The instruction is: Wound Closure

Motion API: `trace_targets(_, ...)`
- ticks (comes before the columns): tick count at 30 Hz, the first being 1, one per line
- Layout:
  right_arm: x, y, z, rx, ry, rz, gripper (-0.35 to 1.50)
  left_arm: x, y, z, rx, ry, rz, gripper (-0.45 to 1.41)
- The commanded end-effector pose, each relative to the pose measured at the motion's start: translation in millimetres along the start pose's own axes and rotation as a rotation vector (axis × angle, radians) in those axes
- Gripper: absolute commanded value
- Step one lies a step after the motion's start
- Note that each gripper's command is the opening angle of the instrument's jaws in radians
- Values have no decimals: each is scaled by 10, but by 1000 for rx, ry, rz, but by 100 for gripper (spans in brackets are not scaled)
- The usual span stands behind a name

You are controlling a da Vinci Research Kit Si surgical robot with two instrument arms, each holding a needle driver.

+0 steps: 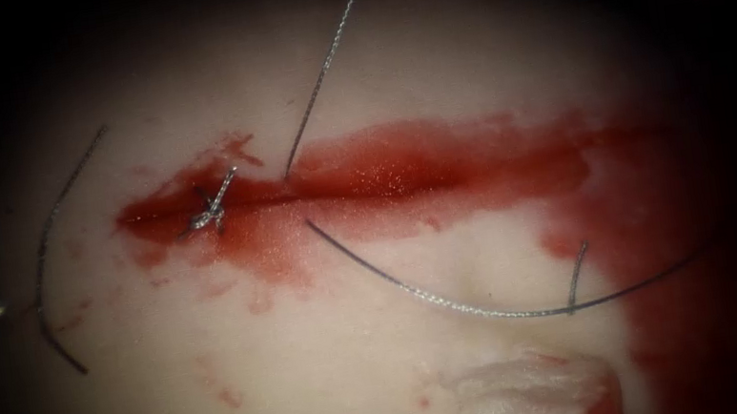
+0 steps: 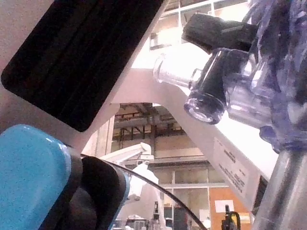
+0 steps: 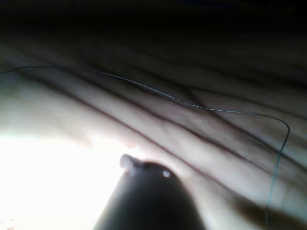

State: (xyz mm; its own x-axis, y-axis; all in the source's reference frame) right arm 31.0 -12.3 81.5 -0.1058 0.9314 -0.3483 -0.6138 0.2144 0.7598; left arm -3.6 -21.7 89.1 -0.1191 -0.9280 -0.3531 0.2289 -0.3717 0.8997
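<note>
On the pale, soft tissue [image 1: 391, 367], a knotted stitch [image 1: 213, 208] closes the red-stained cut [image 1: 441, 177]; thin, limp grey thread [image 1: 459, 305] lies slack. What either tool holds cannot be told.

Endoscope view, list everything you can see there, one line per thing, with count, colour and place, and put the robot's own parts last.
tissue: one, pale pink, under everything.
cut: one, dark red line running left to right across the middle.
red fluid: one pool along the cut, spreading down on the right.
knot: one, silvery grey, tied across the left end of the cut.
thread: one long grey strand, rising from the cut toward the top and curving below it to the right.
loose thread pieces: at least two, dark grey, left of the cut and near the lower right.
robot's own parts: none to be made out.
</note>
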Motion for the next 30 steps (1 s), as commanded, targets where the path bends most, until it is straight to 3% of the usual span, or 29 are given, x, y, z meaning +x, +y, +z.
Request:
trace_targets(1,18,-2,4,-11,16,-8,-35,-9,-9,5,4,-3,6,-45)
trace_targets(3,21,-2,2,-12,26,-5,-35,-9,-9,6,4,-4,6,-45)
trace_targets(4,20,-4,5,-4,22,1,-16,-9,-9,6,4,-5,6,-45)
trace_targets(6,12,-8,9,8,15,-16,84,-8,-8,8,4,-7,7,-45)
trace_targets(8,0,-15,14,4,20,-56,111,-7,-6,10,4,-4,10,-45)
trace_targets(13,-34,-28,22,60,-27,-79,116,-4,-3,16,7,15,14,-45)
trace_targets(15,-58,-31,20,143,-95,-107,115,-4,-3,15,8,16,14,-45)
trace_targets(17,-77,-33,16,197,-141,-105,96,-4,-3,14,8,17,14,-45)
trace_targets(21,-120,-42,9,219,-252,-157,101,-4,-3,14,8,17,14,-45)
trace_targets(23,-128,-45,6,219,-291,-173,99,-3,-3,14,8,17,14,-45)
trace_targets(26,-154,-57,-5,168,-490,-242,94,-3,-3,14,8,20,14,-45)
trace_targets(30,-158,-63,-11,141,-617,-281,89,-3,-4,14,9,21,13,-45)
